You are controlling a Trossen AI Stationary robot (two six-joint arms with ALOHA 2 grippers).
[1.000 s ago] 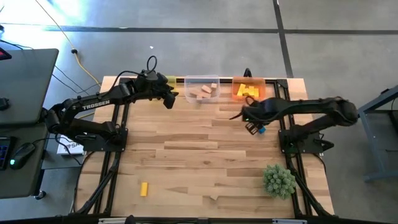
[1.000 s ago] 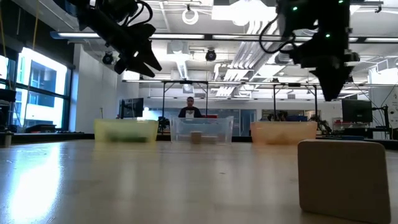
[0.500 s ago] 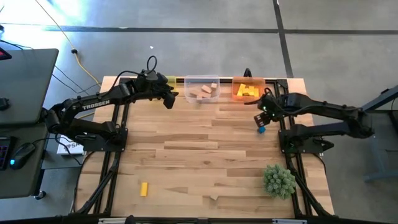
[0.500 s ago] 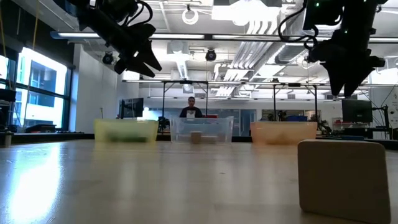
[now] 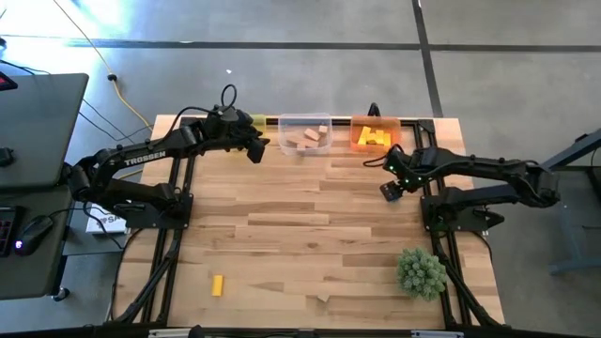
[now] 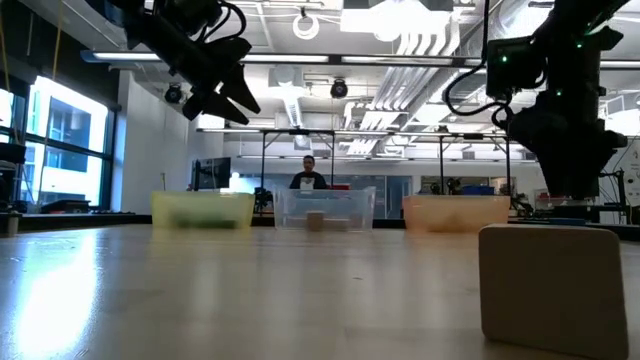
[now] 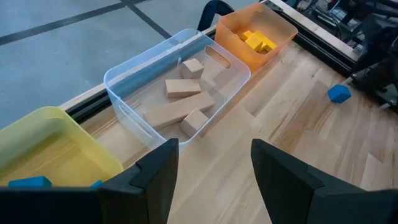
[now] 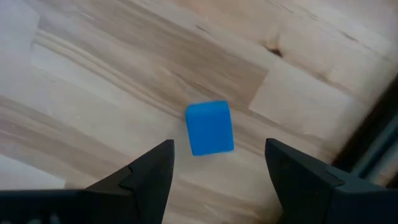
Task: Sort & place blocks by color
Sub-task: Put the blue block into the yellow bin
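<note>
A blue cube point(image 8: 209, 127) rests flat on the table near its far right. My right gripper point(image 8: 219, 157) hangs open just above it, one finger on either side, touching nothing; in the high view this gripper point(image 5: 388, 190) hides the cube. The cube also shows in the left wrist view point(image 7: 339, 93). My left gripper point(image 5: 255, 150) waits open and empty in the air by the yellow bin point(image 7: 56, 149), which holds blue blocks point(image 7: 28, 182). A yellow block point(image 5: 217, 284) and a tan block point(image 5: 324, 299) lie near the table's front edge.
A clear bin point(image 5: 305, 136) with tan blocks and an orange bin point(image 5: 374, 136) with yellow blocks stand along the far edge. A spiky green plant ball point(image 5: 421, 272) sits at the front right. The tan block point(image 6: 553, 285) shows large in the low view.
My right gripper has drawn toward the table's far right, then come down over the blue cube, fingers open. The cube has stayed where it was on the table.
</note>
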